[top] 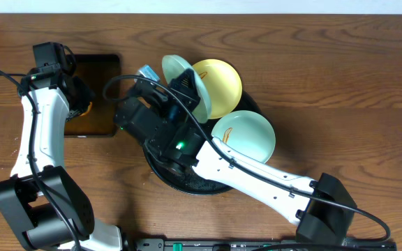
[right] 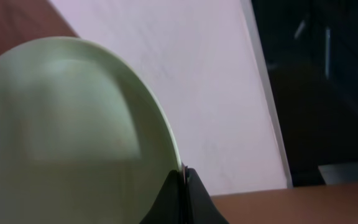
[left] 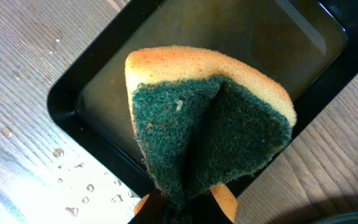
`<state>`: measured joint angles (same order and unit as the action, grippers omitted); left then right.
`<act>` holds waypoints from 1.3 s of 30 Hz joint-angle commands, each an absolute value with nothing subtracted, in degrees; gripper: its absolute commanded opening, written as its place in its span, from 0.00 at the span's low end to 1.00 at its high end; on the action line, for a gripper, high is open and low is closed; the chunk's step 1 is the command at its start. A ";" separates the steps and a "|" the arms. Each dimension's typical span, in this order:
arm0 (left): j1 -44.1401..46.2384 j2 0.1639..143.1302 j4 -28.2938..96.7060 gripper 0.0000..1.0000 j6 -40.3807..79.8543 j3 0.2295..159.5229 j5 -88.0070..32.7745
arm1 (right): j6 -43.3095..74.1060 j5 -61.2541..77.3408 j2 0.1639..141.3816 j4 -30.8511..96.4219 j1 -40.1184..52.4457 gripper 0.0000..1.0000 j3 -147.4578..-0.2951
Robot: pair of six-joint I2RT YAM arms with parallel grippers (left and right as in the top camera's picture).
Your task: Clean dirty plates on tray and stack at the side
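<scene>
Nothing stacked at the side yet. The right gripper (right: 184,185) was clamped on a lifted pale plate (right: 67,130). The yellow plate (top: 220,85) and blue-white plate (top: 246,136) sat on the tray (top: 160,176). The left gripper (left: 185,210) pinched a sponge (left: 210,124) over the small tray (left: 73,93), left.

Looks like a robot lab bench (wood table (top: 340,63), cabled arm (top: 257,178)).

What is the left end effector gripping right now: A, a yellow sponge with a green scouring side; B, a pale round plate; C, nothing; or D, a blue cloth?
A: the left end effector is shut on the yellow sponge with a green scouring side, seen against the small rectangular black tray.
</scene>
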<state>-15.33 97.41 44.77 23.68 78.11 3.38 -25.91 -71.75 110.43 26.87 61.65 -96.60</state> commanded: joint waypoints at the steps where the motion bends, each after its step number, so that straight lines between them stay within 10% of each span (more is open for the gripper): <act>1: -15.68 98.08 44.86 0.07 22.72 77.23 3.60 | -14.90 -67.68 108.97 32.91 61.36 0.01 -97.54; 16: -15.68 98.08 46.00 0.08 22.72 77.19 3.60 | 9.91 -0.40 108.97 48.93 42.76 0.01 -97.51; 22: -15.68 98.08 46.00 0.08 22.72 77.19 3.60 | 10.87 5.10 108.97 53.08 36.67 0.03 -97.49; 31: -15.68 98.08 46.00 0.08 22.72 77.17 3.60 | 15.11 5.93 109.27 58.13 37.95 0.44 -96.77; 39: -15.68 98.08 46.13 0.08 22.74 77.17 3.57 | 29.06 -0.56 113.01 58.33 40.27 0.49 -93.17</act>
